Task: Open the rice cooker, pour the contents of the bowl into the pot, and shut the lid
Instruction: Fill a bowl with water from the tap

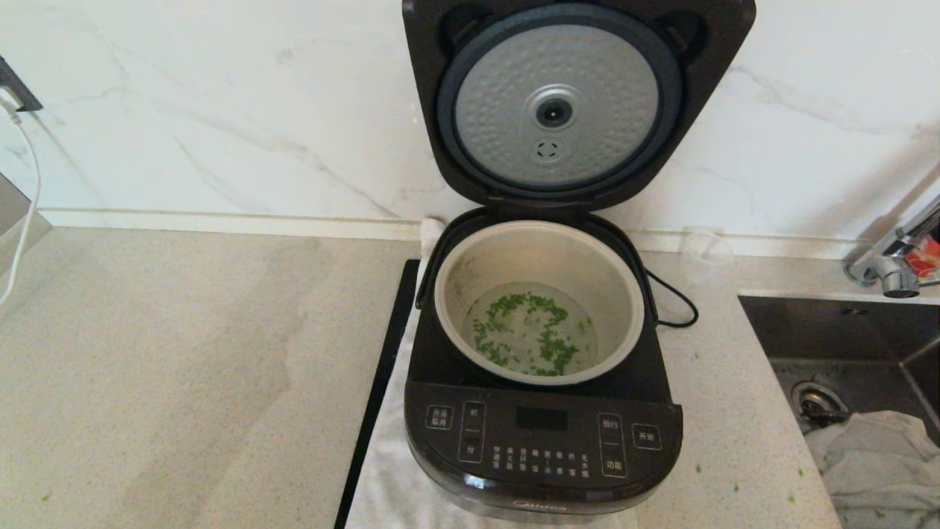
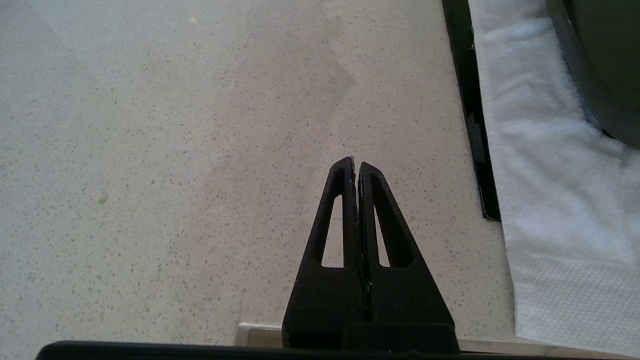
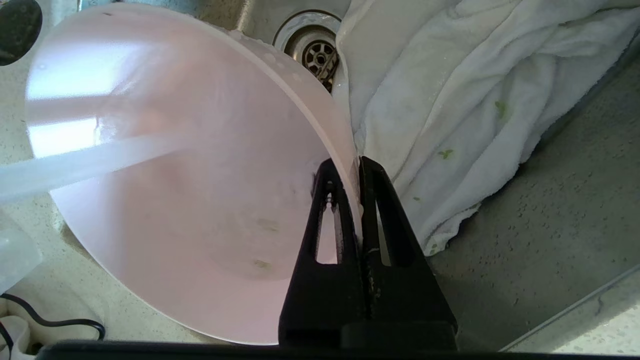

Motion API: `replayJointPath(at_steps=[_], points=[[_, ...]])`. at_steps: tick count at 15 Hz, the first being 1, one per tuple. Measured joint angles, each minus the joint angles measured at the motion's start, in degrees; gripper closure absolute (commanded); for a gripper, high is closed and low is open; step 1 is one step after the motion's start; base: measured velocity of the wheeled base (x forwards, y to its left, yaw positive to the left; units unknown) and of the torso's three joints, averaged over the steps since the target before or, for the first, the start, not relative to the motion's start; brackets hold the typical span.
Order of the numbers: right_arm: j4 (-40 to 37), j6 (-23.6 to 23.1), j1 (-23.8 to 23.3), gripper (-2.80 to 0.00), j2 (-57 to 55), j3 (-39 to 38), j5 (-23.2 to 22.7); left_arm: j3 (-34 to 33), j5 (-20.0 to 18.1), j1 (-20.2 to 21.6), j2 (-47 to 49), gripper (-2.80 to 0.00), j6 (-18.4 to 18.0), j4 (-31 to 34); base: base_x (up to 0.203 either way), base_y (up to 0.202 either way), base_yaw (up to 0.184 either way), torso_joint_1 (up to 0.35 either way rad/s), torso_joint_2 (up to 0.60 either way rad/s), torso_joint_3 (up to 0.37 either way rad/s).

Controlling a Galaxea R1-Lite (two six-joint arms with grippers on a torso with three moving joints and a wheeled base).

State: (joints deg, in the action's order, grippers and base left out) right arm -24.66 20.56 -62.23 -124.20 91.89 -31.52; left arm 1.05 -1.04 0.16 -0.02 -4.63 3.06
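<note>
Overhead, lid [image 1: 565, 103] raised, green bits [image 1: 532, 334] in pot [image 1: 540, 246]; only wrist views show right end effector [image 3: 356, 165] gripping bowl [image 3: 175, 165] rim over sink [image 3: 260, 15], left end effector [image 2: 356, 164] clenched above bench [image 2: 175, 150].

The left claw [image 2: 356, 165] is matte black plastic: two tapering, pointed fingers, each cut through with a long slot, rising from one broad black base. The right claw [image 3: 356, 162] has the same build.

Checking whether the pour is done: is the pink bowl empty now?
Empty, nearly: the pale pink round bowl, clamped in the right gripper, shows a bare inside with only a few specks.
</note>
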Motion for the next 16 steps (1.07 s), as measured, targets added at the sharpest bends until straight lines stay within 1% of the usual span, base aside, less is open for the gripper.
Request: replayJointPath(at_steps=[6, 9, 10, 13, 16], points=[[-0.41, -0.20, 0.68, 0.00, 1.76, -1.43, 0.08, 0.00, 0.00, 0.00, 0.00, 0.00, 0.09, 0.00, 0.000, 0.000, 0.000, 0.000, 0.00, 0.000], [-0.37, -0.42, 1.97, 0.00, 4.50, -4.64, 0.18, 0.00, -0.01, 0.00, 0.00, 0.00, 0.26, -0.01, 0.000, 0.000, 0.000, 0.000, 0.00, 0.000], [-0.28, -0.81, 2.87, 0.00, 5.95, -6.42, 0.20, 0.00, -0.01, 0.00, 0.00, 0.00, 0.31, -0.01, 0.000, 0.000, 0.000, 0.000, 0.00, 0.000], [-0.35, -4.04, 6.34, 0.00, 12.17, -13.32, 0.32, 0.00, -0.02, 0.00, 0.00, 0.00, 0.32, 0.00, 0.000, 0.000, 0.000, 0.000, 0.00, 0.000], [-1.88, -5.03, 12.35, 0.00, 21.28, -19.35, 1.23, 0.00, -0.04, 0.00, 0.00, 0.00, 0.34, -0.01, 0.000, 0.000, 0.000, 0.000, 0.00, 0.000]])
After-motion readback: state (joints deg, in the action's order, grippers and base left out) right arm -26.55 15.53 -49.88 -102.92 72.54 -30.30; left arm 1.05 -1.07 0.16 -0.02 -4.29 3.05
